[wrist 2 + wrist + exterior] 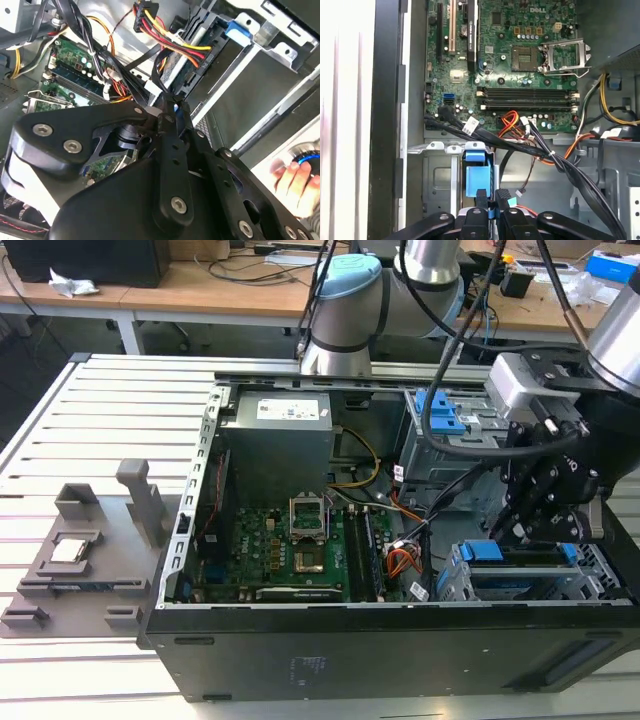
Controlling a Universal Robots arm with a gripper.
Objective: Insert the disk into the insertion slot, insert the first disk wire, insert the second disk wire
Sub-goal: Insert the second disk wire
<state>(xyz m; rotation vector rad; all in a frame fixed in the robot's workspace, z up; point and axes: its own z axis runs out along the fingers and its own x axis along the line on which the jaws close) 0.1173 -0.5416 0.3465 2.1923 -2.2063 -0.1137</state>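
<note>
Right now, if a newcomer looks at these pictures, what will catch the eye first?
The open computer case lies on its side, its green motherboard bared. At the exterior view's right, the black pincer hangs just above the disk with its bright blue frame, sitting in the silver insertion slot.

Slatted metal table (110, 420) carries open computer case (400, 640), grey fixture tray (80, 560) beside it.

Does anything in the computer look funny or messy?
Nothing looks broken. The loose wires drape across the motherboard in a tangle, not yet plugged into the disk, where the gripper is working.
</note>
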